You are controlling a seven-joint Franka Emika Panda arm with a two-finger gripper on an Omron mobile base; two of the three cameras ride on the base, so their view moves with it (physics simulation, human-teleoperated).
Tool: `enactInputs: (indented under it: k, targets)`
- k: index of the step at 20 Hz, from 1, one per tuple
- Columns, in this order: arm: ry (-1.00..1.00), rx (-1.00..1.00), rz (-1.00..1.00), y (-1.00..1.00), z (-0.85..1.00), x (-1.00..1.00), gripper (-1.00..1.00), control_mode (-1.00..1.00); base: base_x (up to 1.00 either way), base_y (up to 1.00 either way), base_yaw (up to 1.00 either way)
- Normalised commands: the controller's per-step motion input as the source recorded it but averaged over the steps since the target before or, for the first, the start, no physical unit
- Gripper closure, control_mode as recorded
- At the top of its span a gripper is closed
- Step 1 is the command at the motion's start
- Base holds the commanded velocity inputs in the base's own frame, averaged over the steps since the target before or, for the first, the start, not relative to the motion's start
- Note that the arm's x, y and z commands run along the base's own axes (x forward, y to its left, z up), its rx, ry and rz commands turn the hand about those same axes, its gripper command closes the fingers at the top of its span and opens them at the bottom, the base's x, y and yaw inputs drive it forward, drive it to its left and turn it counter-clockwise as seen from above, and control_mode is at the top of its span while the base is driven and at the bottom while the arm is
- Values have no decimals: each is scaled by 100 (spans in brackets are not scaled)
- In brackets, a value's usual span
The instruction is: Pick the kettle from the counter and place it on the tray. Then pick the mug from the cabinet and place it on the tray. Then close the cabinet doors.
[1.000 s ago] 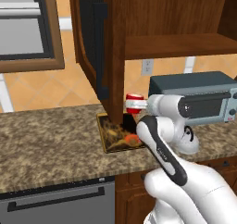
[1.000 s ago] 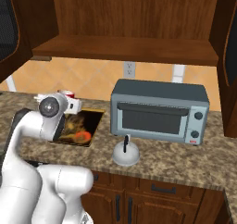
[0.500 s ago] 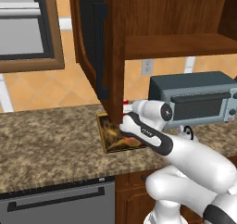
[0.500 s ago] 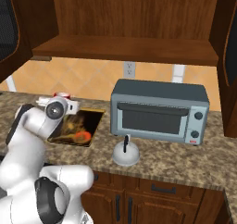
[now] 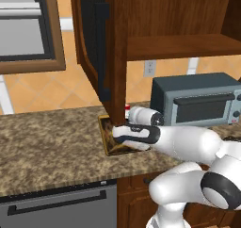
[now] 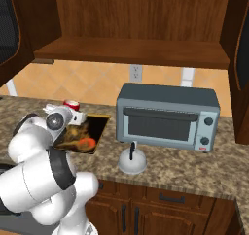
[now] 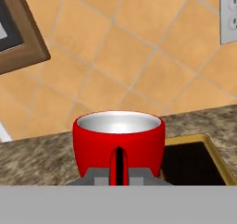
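Observation:
My gripper [image 6: 71,113] is shut on the red mug [image 7: 118,142], whose handle faces the hand camera. The mug [image 6: 72,105] hangs upright at the far left corner of the gold-rimmed tray [image 6: 99,127]; I cannot tell whether it touches anything below. In the hand view the tray [image 7: 190,159] lies just right of the mug. The silver kettle [image 6: 132,162] stands on the granite counter [image 6: 194,166] in front of the toaster oven, right of the tray. The cabinet's doors [image 5: 94,48] [image 6: 239,40] stand open, and its wooden shelf [image 6: 131,52] is bare.
A grey toaster oven [image 6: 168,117] sits on the counter right of the tray. The open left door's lower edge [image 5: 107,93] hangs well above the tray. A brown-framed window [image 5: 28,29] is on the wall to the left. A dishwasher front [image 5: 61,206] sits below the counter.
The arm has folded down, its elbow dropping low and to the right. The mug has come down slightly toward the tray's far corner, still gripped.

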Motion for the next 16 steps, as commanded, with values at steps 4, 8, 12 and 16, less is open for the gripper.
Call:
enactInputs:
  k: [4, 8, 12, 16]
  targets:
    - [0, 0, -16, -2, -33, 29, 100, -100, 0, 0, 0]
    - [0, 0, -38, 0, -19, 15, 100, -100, 0, 0, 0]
    - [1, 0, -44, 0, -4, 3, 100, -100, 0, 0, 0]
    - [2, 0, -45, 3, 0, 11, 100, -100, 0, 0, 0]
